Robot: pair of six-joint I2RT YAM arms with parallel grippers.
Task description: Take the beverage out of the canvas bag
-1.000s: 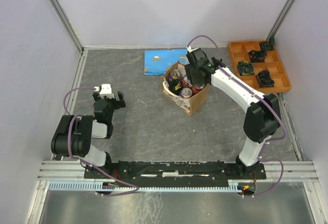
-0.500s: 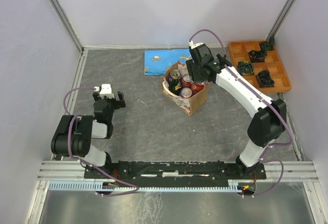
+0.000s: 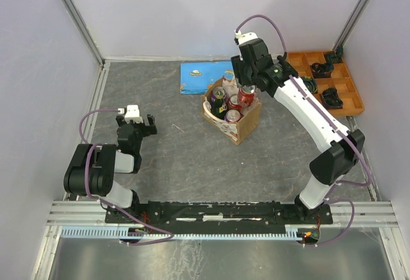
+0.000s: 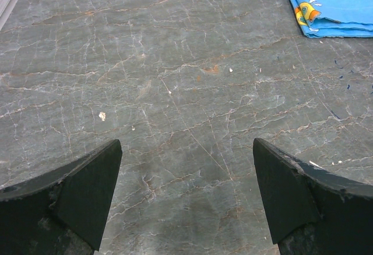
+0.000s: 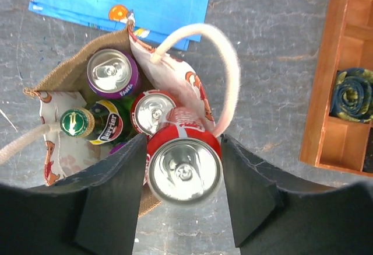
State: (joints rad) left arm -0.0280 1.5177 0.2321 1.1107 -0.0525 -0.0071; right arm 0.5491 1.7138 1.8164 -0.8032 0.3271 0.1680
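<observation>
One red can is clamped between the fingers of the right tool, gripped by its sides with the lid facing the wrist camera. The can has been raised partway out of the mouth of the canvas bag, just beside one cream handle loop. It is not yet clear of the bag or set down on the counter.

Remaining in the bag:
- a purple-topped can
- a second red can
- a green bottle with a green cap

A blue printed cloth lies behind the bag, and a wooden tray sits well apart to the right.

Compared with 1.0 s ago, the right tool was then sunk into the bag mouth. At 0.5 s ago it was partly lifted. It is now higher and drawn toward the back wall. The bag has barely shifted.

The left tool is unchanged, with fingers spread wide over bare counter and nothing held.
</observation>
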